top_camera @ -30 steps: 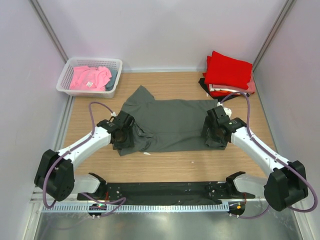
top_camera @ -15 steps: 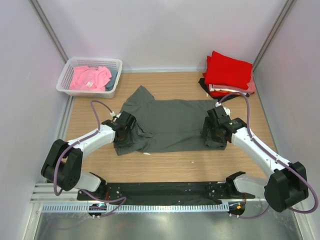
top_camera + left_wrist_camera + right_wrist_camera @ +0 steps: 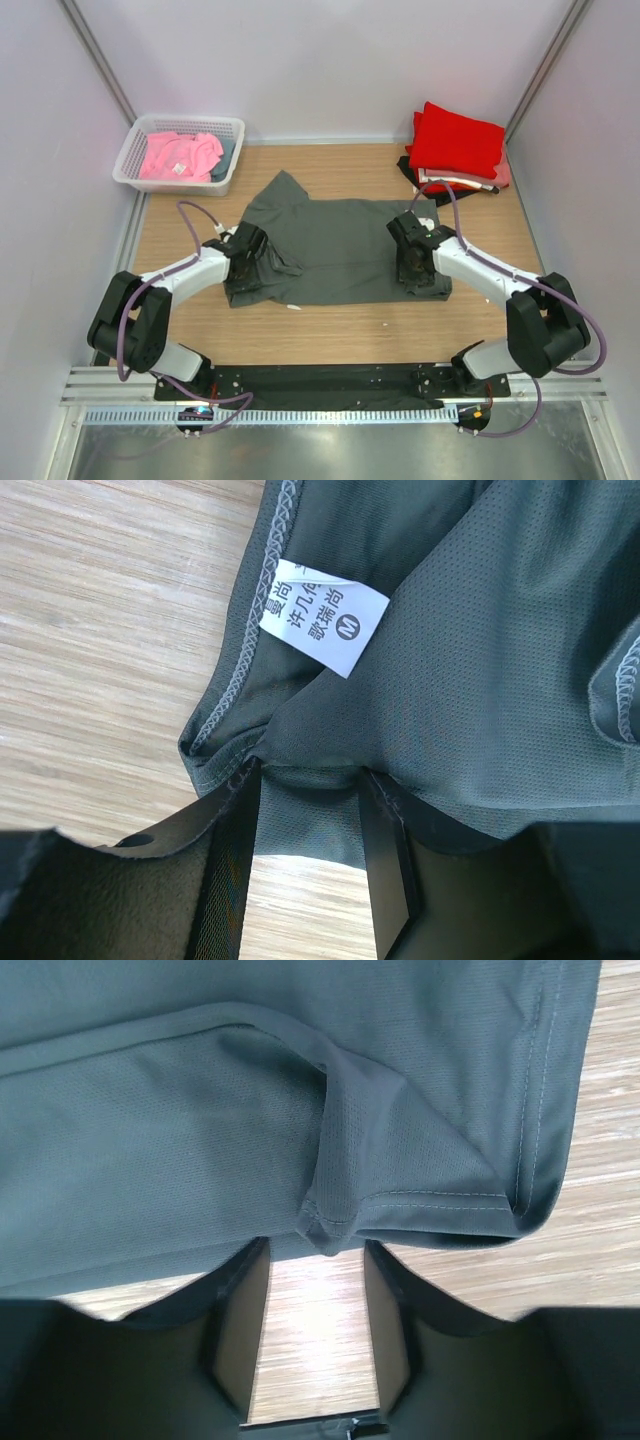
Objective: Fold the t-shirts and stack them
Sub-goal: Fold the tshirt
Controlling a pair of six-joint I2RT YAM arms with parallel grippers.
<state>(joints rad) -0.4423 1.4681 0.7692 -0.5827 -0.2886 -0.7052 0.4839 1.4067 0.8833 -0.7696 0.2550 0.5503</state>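
Both arms reach forward, low over wooden worktop (image 3: 350,325). Left gripper (image 3: 310,775) parted, astride hem of dark grey cloth t-shirt (image 3: 340,245). Right gripper (image 3: 315,1245) parted at opposite hem.

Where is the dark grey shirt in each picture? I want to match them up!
Top external: the dark grey t-shirt lies spread in the middle of the wooden table.
Left wrist: it fills the top and right, its white label showing.
Right wrist: it covers the upper part.
Shared landmark: the table's pale wood grain, beside the shirt in all three.
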